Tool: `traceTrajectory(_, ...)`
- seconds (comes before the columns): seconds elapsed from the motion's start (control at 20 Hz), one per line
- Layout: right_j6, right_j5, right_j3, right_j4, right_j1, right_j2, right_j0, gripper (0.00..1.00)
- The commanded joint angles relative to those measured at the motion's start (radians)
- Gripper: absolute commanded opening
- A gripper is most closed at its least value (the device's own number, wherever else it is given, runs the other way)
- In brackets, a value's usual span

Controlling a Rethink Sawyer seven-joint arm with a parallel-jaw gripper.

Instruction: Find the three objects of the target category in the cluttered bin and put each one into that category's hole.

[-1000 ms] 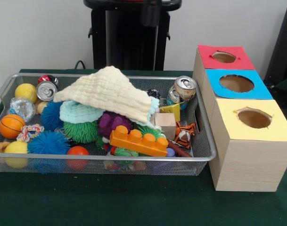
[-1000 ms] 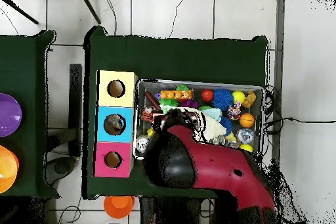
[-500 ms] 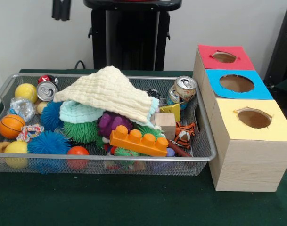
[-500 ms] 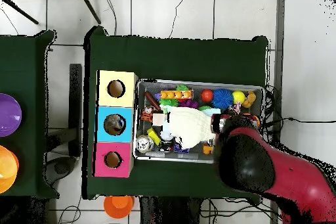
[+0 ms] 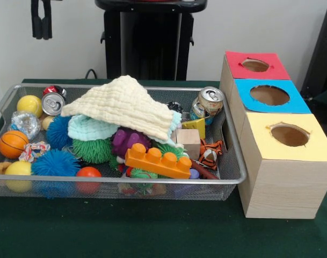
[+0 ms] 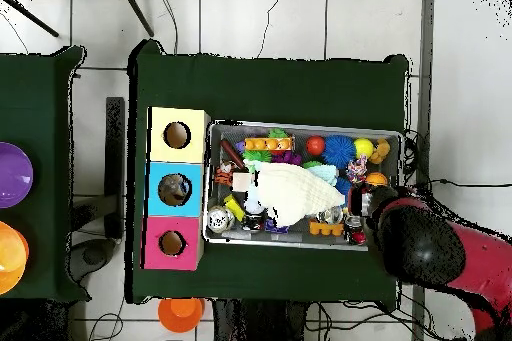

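1. The gripper (image 5: 40,21) hangs at the top left of the front view, high above the left end of the wire bin (image 5: 120,183). Its 2 dark fingers point downward with only a narrow gap visible between them. Whether they are spread or pressed together cannot be told, and nothing is seen held in them.
2. In the overhead view the red and black arm (image 6: 440,252) covers the bin corner on the right side of that picture.
3. The bin rests on the green table (image 5: 125,231) and is filled with mixed objects.
4. A cream cloth (image 5: 123,105) is draped over the centre of the pile. A pale teal cloth (image 5: 88,129) lies just below it.
5. An orange building block (image 5: 159,160) lies near the front rim, in front of a purple toy (image 5: 125,141) and beside a small wooden cube (image 5: 188,141).
6. 1 drink can (image 5: 207,105) leans at the right end of the bin. A 2nd can (image 5: 52,103) lies at the rear left.
7. At the left end are a yellow ball (image 5: 29,105), a small basketball (image 5: 12,143), a blue spiky ball (image 5: 55,162) and a green spiky ball (image 5: 92,150).
8. A tiger-striped toy (image 5: 210,153) lies at the front right corner.
9. The sorting box (image 5: 281,183) stands just beside the bin's right end. It has 3 holes: red top (image 5: 255,65), blue top (image 5: 269,95) and yellow top (image 5: 290,135).
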Motion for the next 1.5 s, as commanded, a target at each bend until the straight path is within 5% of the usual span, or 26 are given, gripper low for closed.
traceTrajectory(0.05, -0.379, 0.186, -0.088, -0.094, 0.103, 0.17, -0.054, 0.0)
traceTrajectory(0.55, -0.42, 0.233, -0.225, -0.253, 0.219, 0.19, -0.098, 0.0)
traceTrajectory(0.8, -0.459, 0.174, -0.286, -0.318, 0.292, 0.221, -0.135, 0.0)
traceTrajectory(1.5, -0.409, 0.087, -0.196, -0.322, 0.371, 0.384, -0.236, 0.0)
